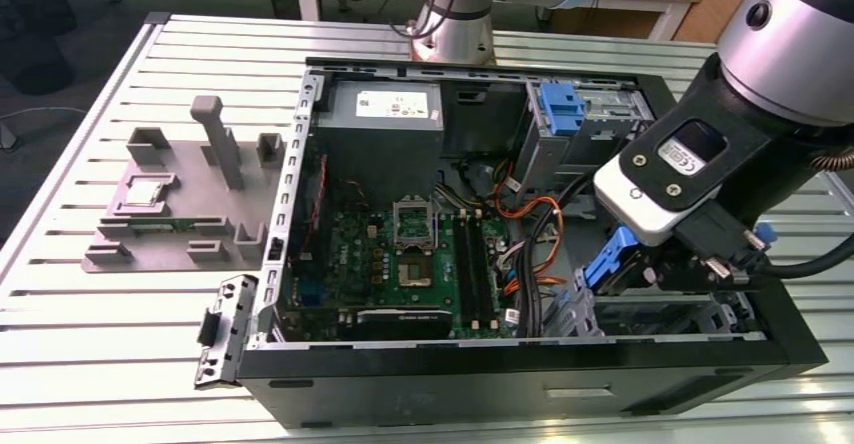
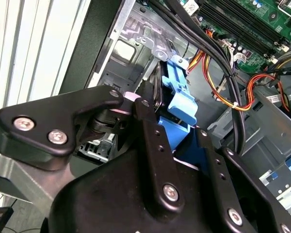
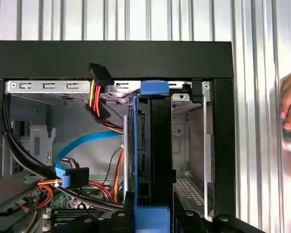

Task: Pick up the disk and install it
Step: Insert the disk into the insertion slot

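End effector (image 3: 153,219) around the upright disk (image 3: 155,145), cables (image 3: 98,104) just beside.

Disk (image 3: 157,145) upright inside computer case (image 1: 534,366)

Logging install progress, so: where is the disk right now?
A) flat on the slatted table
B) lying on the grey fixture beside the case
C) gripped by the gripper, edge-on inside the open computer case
C: in the first wrist view the gripper clamps the disk, which stands on edge inside the computer case.
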{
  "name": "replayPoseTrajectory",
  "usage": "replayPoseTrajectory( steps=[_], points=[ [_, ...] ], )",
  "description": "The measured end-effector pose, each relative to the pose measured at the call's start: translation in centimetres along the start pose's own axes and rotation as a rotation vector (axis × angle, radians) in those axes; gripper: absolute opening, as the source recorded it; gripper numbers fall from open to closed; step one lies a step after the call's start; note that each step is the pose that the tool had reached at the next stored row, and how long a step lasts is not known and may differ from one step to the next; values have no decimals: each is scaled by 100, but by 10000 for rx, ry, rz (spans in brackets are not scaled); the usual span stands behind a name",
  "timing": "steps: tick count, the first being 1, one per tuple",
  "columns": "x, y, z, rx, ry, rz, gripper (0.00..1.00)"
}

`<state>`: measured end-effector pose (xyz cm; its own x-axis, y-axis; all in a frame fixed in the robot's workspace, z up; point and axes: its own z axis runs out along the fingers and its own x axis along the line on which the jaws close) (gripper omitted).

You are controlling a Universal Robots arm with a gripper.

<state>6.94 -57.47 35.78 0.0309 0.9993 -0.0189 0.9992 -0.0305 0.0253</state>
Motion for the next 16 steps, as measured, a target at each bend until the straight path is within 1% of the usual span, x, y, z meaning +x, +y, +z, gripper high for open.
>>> replayPoseTrajectory(
  steps=[9, 16],
  points=[
    [-5, -2, 68, 0, -6, 0, 37],
    [-5, -2, 73, 0, -4, 0, 37]
  ],
)
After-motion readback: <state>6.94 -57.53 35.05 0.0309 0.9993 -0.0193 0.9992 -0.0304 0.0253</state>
